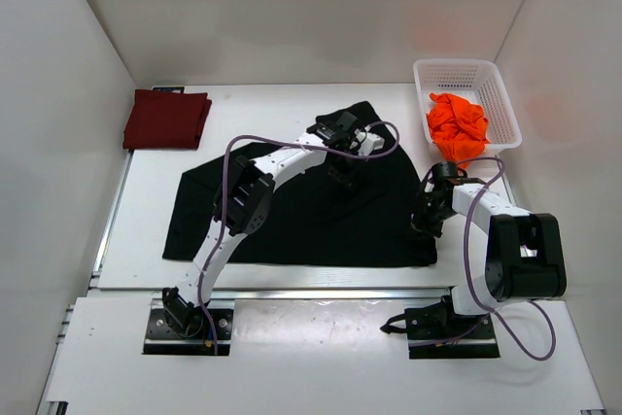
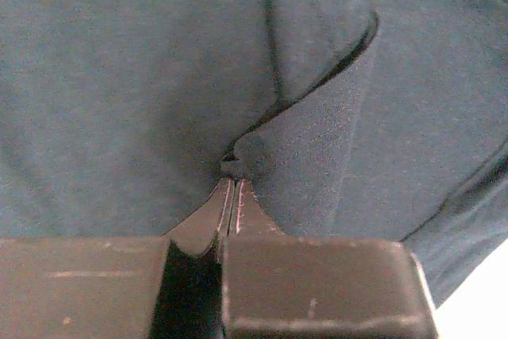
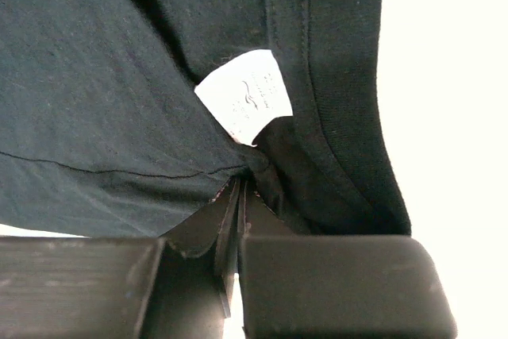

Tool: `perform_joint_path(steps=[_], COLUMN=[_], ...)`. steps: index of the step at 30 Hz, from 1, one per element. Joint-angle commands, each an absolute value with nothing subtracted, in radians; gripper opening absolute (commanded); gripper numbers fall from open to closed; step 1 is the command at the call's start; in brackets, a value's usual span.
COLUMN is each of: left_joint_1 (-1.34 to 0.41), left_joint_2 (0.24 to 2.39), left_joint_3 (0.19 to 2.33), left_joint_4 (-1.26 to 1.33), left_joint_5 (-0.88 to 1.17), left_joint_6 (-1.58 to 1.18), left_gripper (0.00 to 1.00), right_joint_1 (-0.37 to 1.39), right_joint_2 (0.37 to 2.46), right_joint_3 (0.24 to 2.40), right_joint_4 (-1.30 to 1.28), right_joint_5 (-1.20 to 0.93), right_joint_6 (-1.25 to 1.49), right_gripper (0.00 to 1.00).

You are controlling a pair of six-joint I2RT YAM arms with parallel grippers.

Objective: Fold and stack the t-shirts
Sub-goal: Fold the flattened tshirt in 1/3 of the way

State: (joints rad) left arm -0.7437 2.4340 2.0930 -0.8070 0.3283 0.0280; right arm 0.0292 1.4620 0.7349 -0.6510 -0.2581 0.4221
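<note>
The white mesh basket (image 1: 486, 80) holds the crumpled orange t-shirt (image 1: 457, 123), while the left gripper (image 2: 232, 184) and right gripper (image 3: 240, 184) each clench the black t-shirt (image 1: 292, 225)

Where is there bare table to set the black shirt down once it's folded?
Bare table lies left of the black shirt, below the folded maroon shirt in the top view. Another strip runs along the back between the maroon shirt and the white basket. The right side is crowded: basket, orange shirt and right tool pinching the black shirt's edge.
</note>
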Motion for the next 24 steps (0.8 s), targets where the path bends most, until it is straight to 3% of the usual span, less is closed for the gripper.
perform_joint_path(steps=[1, 12, 15, 20, 21, 24], left_joint_1=[-0.723, -0.693, -0.686, -0.687, -0.683, -0.672], left_joint_2=[2.323, 2.209, 2.204, 2.195, 2.189, 2.151], left_joint_3=[2.111, 1.905, 1.887, 1.882, 1.873, 1.856], left_joint_4=[-0.773, -0.681, -0.68, -0.695, -0.696, -0.713], left_joint_5=[0.281, 0.106, 0.084, 0.017, 0.002, 0.002], left_joint_6=[0.025, -0.052, -0.049, -0.064, -0.064, -0.064], left_gripper=[0.02, 0.0, 0.04, 0.1, 0.16, 0.52], right_joint_1=[0.018, 0.025, 0.023, 0.021, 0.014, 0.003], right_joint_2=[1.437, 1.463, 1.457, 1.424, 1.416, 1.369], right_joint_3=[0.712, 0.699, 0.695, 0.713, 0.722, 0.739], right_joint_4=[-0.683, -0.68, -0.67, -0.667, -0.673, -0.695], right_joint_5=[-0.207, -0.206, -0.218, -0.242, -0.238, -0.255], right_joint_6=[0.422, 0.428, 0.423, 0.408, 0.408, 0.388], right_gripper=[0.0, 0.0, 0.0, 0.1, 0.1, 0.22])
